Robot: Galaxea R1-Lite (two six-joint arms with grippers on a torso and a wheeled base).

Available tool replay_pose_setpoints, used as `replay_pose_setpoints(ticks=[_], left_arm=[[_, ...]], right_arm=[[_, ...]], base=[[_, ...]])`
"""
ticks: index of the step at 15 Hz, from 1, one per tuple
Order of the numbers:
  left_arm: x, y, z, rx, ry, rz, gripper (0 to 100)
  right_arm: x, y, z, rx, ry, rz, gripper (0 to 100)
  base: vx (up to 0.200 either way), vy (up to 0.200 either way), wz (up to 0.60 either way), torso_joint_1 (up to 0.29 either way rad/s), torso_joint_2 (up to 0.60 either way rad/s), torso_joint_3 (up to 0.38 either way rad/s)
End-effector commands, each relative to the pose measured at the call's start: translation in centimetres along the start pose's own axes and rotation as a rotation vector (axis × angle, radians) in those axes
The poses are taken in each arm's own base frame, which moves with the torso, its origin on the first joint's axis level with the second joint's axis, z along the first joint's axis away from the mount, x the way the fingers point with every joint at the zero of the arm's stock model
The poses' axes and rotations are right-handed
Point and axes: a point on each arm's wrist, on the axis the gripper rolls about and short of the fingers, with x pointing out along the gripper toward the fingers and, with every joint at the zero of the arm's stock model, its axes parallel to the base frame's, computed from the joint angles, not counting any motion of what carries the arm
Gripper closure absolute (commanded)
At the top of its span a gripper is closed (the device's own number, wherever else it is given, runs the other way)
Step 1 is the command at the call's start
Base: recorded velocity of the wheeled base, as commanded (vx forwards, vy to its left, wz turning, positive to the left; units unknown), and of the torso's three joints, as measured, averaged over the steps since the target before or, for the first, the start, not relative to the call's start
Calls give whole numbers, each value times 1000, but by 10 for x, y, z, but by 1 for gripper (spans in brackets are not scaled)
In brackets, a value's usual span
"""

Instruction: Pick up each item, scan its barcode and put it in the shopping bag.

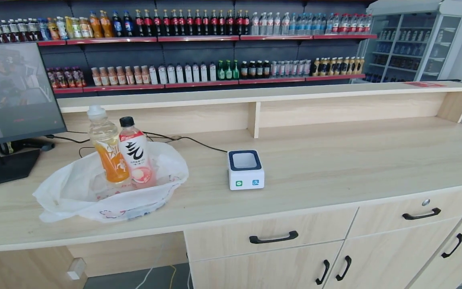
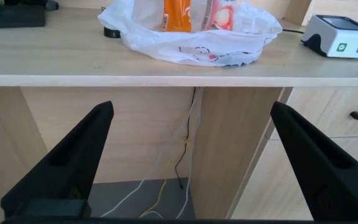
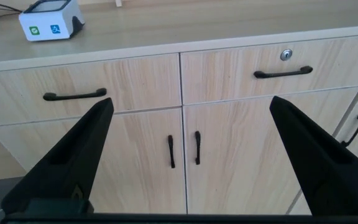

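The white shopping bag [image 1: 64, 192] lay open on the wooden counter [image 1: 335, 160], at about 8 o'clock from the middle of the head view. Two drinks stood upright inside it, touching each other. The orange juice bottle [image 1: 106, 148] had a pale cap, and the pink-labelled bottle [image 1: 135, 154] with a black cap stood just at its 3 o'clock. The white scanner [image 1: 245, 169] sat on the counter at 3 o'clock from the bag, near it but not touching, with a black cable running off toward 10 o'clock. A dark monitor [image 1: 10, 92] stood at the bag's 10 o'clock. The left gripper [image 2: 191, 109] was spread wide and held nothing. It was below the counter's edge and faced the open space under the counter, so the bag [image 2: 191, 50] lay ahead of it and higher, well apart from both fingers. The right gripper [image 3: 190, 102] was likewise spread wide and empty in front of the drawers [image 3: 104, 87] and cupboard doors, below the countertop. The scanner [image 3: 50, 22] sat up on the counter, well away from that gripper.
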Motion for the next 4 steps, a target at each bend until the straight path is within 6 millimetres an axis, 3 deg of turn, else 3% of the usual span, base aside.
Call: replay_pose_setpoints(ticks=[1, 4], left_arm=[[0, 0, 0, 0, -1, 2, 0], [0, 0, 0, 0, -1, 2, 0]], right_arm=[[0, 0, 0, 1, 2, 2, 0], [0, 0, 0, 4, 2, 2, 0]], base=[[0, 0, 0, 0, 0, 0], [0, 0, 0, 0, 0, 0]])
